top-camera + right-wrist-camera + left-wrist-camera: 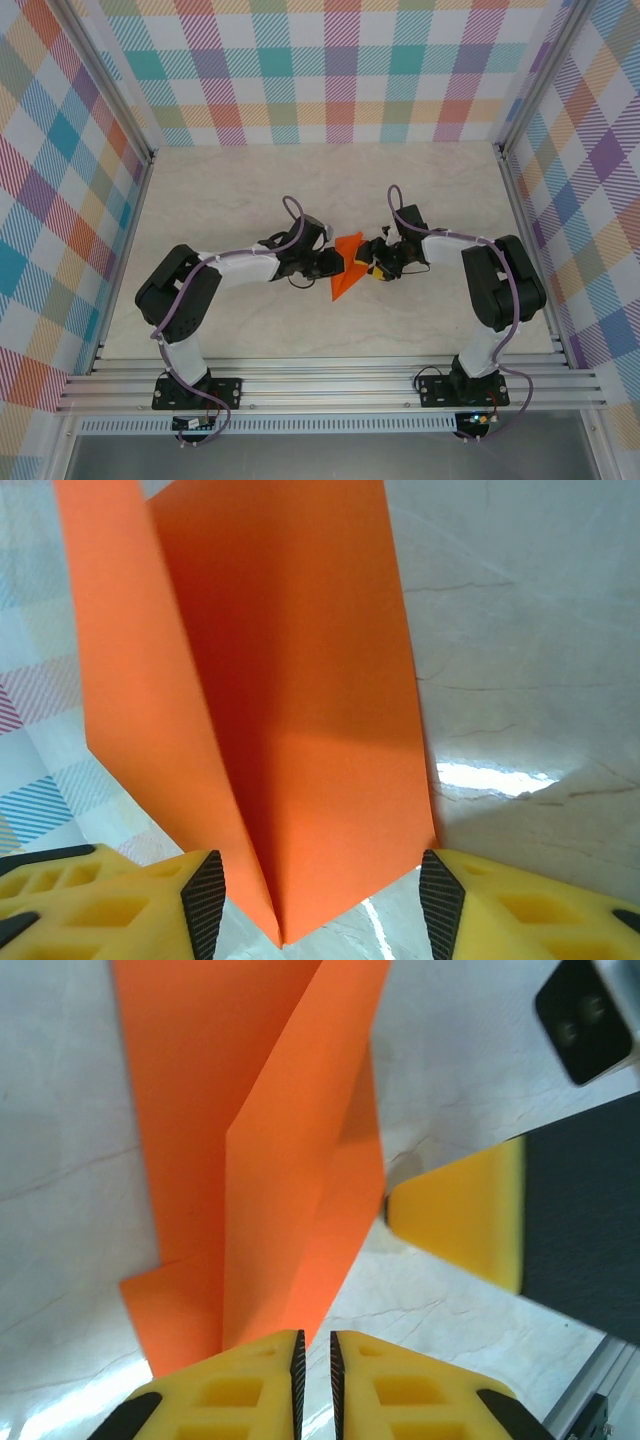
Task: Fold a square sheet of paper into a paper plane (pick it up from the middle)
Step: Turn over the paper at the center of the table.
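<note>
The folded bright orange paper sheet (346, 270) runs off frame; left gripper (316, 1340) nearly pressed together, pinch unclear; right gripper (322, 880) spread astride it.

Top external: fixed high, behind arm bases (197, 388), tilted down and forward over whole surface (330, 180); farthest view.
Left wrist: rides on wrist, looks past left end effector (316, 1345) at bottom edge, down onto surface; very close.
Right wrist: same mounting, right end effector (318, 880) at bottom edge; very close.
Shared: all three views take in orange paper (347, 266) mid-surface; left wrist view also catches right end effector's fingertip (460, 1225).
</note>
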You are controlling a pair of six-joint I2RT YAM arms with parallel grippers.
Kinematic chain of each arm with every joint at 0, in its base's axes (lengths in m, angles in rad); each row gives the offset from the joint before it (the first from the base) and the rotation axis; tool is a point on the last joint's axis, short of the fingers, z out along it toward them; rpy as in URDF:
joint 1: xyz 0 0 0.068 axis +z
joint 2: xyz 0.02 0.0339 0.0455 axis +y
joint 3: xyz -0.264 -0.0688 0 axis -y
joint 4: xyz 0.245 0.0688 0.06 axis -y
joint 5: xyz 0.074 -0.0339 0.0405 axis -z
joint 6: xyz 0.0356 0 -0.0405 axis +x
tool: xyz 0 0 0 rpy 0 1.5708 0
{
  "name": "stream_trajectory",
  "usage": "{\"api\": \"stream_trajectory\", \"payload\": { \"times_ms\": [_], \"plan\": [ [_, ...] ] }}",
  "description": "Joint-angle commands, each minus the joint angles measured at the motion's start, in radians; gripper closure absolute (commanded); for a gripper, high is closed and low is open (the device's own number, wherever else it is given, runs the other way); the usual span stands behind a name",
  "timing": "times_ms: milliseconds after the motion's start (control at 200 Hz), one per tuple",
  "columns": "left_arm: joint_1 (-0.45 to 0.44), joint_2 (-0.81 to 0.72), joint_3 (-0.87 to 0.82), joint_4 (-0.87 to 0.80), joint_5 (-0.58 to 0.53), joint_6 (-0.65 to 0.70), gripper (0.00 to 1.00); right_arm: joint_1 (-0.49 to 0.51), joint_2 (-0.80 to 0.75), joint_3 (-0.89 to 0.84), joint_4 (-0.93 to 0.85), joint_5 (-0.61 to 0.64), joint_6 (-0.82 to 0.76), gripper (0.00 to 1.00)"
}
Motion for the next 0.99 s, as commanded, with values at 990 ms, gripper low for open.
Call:
{"api": "stream_trajectory", "payload": {
  "times_ms": [990],
  "plan": [
    [0.033,0.137,0.049,-0.057,-0.038,0.055,0.89,0.004,0.040,0.032,0.021,0.040,0.029,0.41]
  ]
}}
